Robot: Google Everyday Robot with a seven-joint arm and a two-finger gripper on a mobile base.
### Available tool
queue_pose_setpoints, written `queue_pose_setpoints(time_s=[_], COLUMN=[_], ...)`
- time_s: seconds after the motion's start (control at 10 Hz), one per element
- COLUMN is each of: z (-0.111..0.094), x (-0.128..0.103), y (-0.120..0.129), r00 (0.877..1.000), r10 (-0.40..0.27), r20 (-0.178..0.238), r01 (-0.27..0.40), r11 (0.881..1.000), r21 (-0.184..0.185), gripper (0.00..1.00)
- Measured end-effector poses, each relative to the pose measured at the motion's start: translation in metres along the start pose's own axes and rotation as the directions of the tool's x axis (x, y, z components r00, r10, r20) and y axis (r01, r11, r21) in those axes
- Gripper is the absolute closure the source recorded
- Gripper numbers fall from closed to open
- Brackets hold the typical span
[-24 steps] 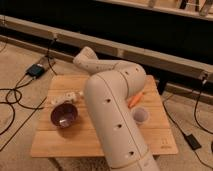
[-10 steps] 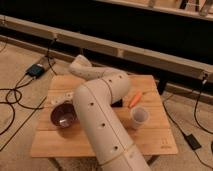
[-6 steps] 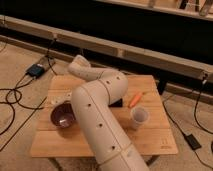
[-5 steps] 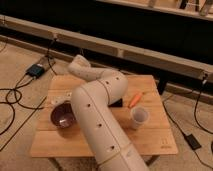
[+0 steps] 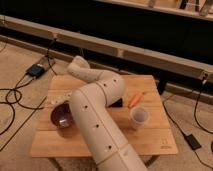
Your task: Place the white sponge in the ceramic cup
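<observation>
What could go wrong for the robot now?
The gripper is hidden behind the big arm, so it might grab badly near the pale things by the purple bowl. Swinging across to the ceramic cup, the arm could knock it or the orange thing.

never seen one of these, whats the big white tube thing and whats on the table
The white tube is a robot arm, seen by one camera looking down over it at a wooden table. At left sits a dark purple bowl, at right a pale cup, behind the cup an orange carrot-like thing. Small pale pieces lie beyond the bowl; one may be the sponge. The end effector, the grasping part, is hidden behind the arm, so whether it holds anything does not show.
</observation>
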Motion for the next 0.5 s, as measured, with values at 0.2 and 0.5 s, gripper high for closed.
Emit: queue_pose_setpoints(time_s=[0.2,0.5], z=[0.0,-0.007], x=[0.003,0.018], y=[0.0,-0.004], r00=[1.0,0.999], r10=[0.007,0.048], r20=[-0.006,-0.017], r01=[-0.007,-0.048], r11=[1.0,0.999], r21=[-0.009,-0.01], gripper=[0.81,1.0])
